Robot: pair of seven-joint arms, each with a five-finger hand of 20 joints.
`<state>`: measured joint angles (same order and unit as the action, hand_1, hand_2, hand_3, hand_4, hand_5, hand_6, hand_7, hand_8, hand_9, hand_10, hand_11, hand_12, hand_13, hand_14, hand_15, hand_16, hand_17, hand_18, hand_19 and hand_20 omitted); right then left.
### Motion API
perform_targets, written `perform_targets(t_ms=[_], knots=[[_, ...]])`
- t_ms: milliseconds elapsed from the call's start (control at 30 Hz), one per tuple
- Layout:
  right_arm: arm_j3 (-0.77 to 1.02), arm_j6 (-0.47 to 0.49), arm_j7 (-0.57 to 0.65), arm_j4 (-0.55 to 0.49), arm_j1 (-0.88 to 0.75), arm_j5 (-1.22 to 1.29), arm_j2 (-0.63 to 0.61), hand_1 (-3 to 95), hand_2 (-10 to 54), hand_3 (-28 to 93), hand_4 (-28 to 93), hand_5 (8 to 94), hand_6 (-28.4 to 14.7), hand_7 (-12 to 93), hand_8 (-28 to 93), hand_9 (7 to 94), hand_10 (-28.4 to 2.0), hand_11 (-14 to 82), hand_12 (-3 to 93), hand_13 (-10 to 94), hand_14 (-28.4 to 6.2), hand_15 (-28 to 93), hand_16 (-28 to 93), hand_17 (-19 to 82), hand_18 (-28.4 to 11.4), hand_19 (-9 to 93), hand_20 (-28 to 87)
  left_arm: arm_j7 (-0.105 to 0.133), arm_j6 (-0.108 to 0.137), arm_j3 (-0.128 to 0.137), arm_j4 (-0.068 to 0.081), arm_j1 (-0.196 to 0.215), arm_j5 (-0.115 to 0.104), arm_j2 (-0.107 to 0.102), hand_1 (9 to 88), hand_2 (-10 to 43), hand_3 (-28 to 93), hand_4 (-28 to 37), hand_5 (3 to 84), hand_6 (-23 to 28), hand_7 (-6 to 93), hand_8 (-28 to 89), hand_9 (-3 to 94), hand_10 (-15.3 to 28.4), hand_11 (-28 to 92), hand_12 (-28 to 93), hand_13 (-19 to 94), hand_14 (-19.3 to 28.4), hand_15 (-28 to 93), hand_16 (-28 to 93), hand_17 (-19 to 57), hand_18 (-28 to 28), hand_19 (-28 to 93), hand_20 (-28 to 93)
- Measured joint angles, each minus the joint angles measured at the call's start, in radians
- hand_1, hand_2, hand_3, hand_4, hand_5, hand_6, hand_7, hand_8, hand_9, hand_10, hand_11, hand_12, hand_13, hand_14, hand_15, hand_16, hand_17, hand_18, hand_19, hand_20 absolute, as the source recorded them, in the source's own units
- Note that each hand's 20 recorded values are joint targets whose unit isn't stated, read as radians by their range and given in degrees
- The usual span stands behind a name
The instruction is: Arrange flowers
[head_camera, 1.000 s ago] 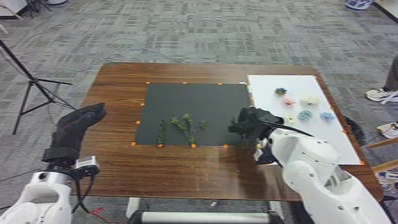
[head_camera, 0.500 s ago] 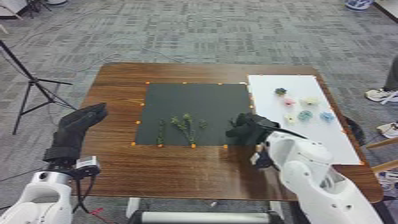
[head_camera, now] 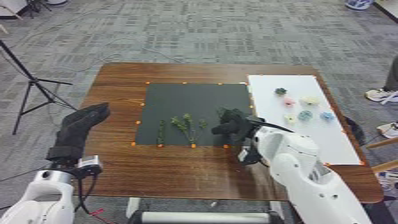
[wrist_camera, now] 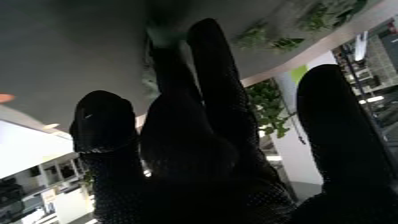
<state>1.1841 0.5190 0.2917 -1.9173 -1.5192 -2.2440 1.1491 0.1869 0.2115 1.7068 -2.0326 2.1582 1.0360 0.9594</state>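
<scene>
The right hand (head_camera: 233, 125) is at the right edge of the dark grey rectangular mat (head_camera: 171, 97), and the step in hand looks to be laying greenery there as the base of the arrangement. Its thumb and nearest fingers look clamped on a green leafy sprig (wrist_camera: 149, 75), partly hidden by the glove, while the outer fingers stand apart. On the mat lie a slim, upright green sprig (head_camera: 161, 133), a branching green sprig (head_camera: 188, 127) and a short green sprig (head_camera: 203, 123), so the sprig in the right hand would sit best beside the short one, with its stem running the same way. The hand should go low and level before the fingers part, since a light stem may cling to the fabric glove or roll on release. Lifting straight up afterwards would keep the knuckles from brushing the neighbouring leaves. The small artificial blossoms, among them a pink flower head (head_camera: 289, 102) and a blue flower head (head_camera: 327, 116), are on the white board (head_camera: 277, 82) and seem best left until the greens are down. The left hand (head_camera: 83, 118), fingers straight and unclamped, is over the brown wooden bench (head_camera: 120, 87), well clear of the work.
</scene>
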Motion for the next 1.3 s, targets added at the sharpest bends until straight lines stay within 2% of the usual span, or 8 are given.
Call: perform_targets(t_ms=[433,833,933,1100,1300], knots=[[-0.013,-0.017,-0.006,0.009,0.024,0.001,0.008,16.8,8.1,67,-8,65.6,-4.8,33,-6,71.1,-15.7,9.5,12.5,89,-4.3,74,30,52,-24.8,93,40,0.002,-0.001,-0.005,0.001,-0.003,0.000,0.001,25.0,-6.0,70,-20.4,46.6,2.6,16.3,-8,45.6,12.7,19,11,33,16.7,13,1,-1.7,10.7,0,12],[-0.012,-0.017,-0.024,-0.035,0.020,0.020,-0.018,16.9,8.1,67,-7,65.1,-4.6,33,-6,71.0,-14.8,9.4,12.9,89,-4.4,74,30,52,-25.0,93,40,0.003,0.000,-0.004,0.000,-0.001,0.000,0.001,25.0,-6.0,70,-20.4,46.5,2.6,16.3,-8,45.6,12.7,18,11,33,16.6,13,1,-1.7,10.7,0,12],[-0.012,-0.050,-0.037,-0.035,0.018,0.021,-0.019,16.7,8.0,67,-7,64.1,-4.5,33,-6,69.5,-14.5,9.2,12.9,88,-4.7,74,30,51,-25.2,93,40,0.003,0.000,-0.005,0.001,-0.003,0.000,0.002,25.0,-6.0,70,-20.4,46.7,2.7,16.3,-8,45.6,12.7,18,11,33,16.5,13,1,-1.7,10.7,0,12],[-0.021,-0.186,-0.067,-0.002,0.019,0.009,-0.018,16.5,7.9,67,-7,63.1,-4.6,31,-7,67.2,-14.4,8.8,12.7,87,-4.9,75,30,50,-25.4,93,40,0.003,-0.001,-0.010,0.002,-0.007,0.000,0.002,24.9,-5.9,70,-20.4,46.6,2.6,16.2,-8,45.6,12.7,18,11,33,16.6,13,1,-1.7,10.7,0,12],[-0.020,-0.167,-0.075,0.053,0.019,-0.019,-0.011,16.6,7.9,67,-8,62.8,-4.6,31,-6,67.0,-14.4,8.8,12.5,87,-5.1,75,30,50,-25.5,93,40,0.003,-0.001,-0.009,0.002,-0.005,0.000,0.004,24.9,-6.1,70,-20.3,46.6,2.7,16.3,-8,45.6,12.7,19,11,33,16.6,13,1,-1.7,10.7,0,12]])
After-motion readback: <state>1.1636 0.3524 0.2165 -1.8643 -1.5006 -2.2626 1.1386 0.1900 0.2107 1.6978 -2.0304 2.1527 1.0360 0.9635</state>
